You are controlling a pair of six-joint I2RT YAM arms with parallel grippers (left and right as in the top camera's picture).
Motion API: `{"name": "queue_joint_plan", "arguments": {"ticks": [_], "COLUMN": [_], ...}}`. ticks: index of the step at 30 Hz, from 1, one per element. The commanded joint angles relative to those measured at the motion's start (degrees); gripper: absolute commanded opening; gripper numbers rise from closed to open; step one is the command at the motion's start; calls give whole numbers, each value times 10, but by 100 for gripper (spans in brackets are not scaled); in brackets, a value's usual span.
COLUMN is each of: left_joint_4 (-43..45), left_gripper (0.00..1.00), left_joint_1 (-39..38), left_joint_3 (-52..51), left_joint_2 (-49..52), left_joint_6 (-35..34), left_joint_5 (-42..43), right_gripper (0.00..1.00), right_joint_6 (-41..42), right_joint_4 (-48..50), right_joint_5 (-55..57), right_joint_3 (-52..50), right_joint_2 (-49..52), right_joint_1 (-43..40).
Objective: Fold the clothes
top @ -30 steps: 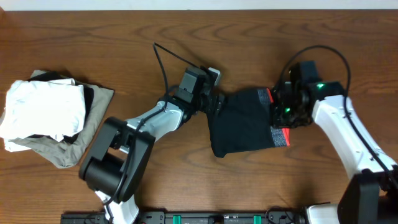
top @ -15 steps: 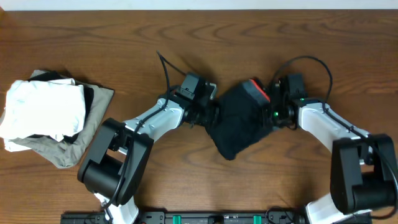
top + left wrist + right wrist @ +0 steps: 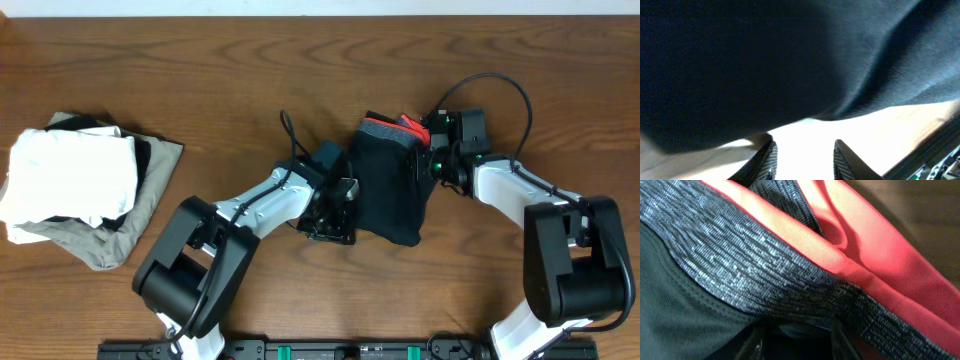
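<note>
The black leggings (image 3: 388, 190) are now lying folded narrower mid-table, while the left gripper (image 3: 802, 152) is hovering half-open and empty beside them and the right gripper (image 3: 797, 340) is easing apart at the grey waistband (image 3: 765, 270), its hold unclear.

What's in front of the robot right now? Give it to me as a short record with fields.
leggings: folded black bundle, centre; grey waistband and red trim at far end
left gripper: at bundle's left edge, jaws apart, nothing between
right gripper: at waistband, grip unclear
pile: white garment, olive garment, far left
</note>
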Motion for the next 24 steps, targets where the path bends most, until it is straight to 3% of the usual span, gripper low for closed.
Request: {"name": "queue_joint_plan", "arguments": {"ticks": [1, 7, 10, 12, 16, 24], "left_joint_4": [-10, 12, 67, 101, 156, 299], "left_gripper": [38, 40, 79, 89, 94, 95], "left_joint_1": [21, 55, 65, 73, 92, 111], "left_joint_3": [-21, -21, -21, -21, -21, -21], "left_joint_2": [-27, -157, -195, -197, -164, -32], "left_joint_6": [-2, -2, -1, 1, 7, 12], "left_joint_5": [-72, -177, -202, -202, -179, 14], "right_gripper": [45, 50, 51, 52, 50, 50], "right_joint_6": [-27, -50, -50, -50, -50, -50], "right_joint_4": [-46, -166, -198, -220, -273, -311], "right_joint_5": [16, 34, 35, 35, 35, 35], "right_joint_3": [36, 117, 136, 137, 137, 111], "right_joint_2": [6, -63, -109, -140, -164, -145], "right_joint_1": [2, -1, 0, 3, 13, 29]}}
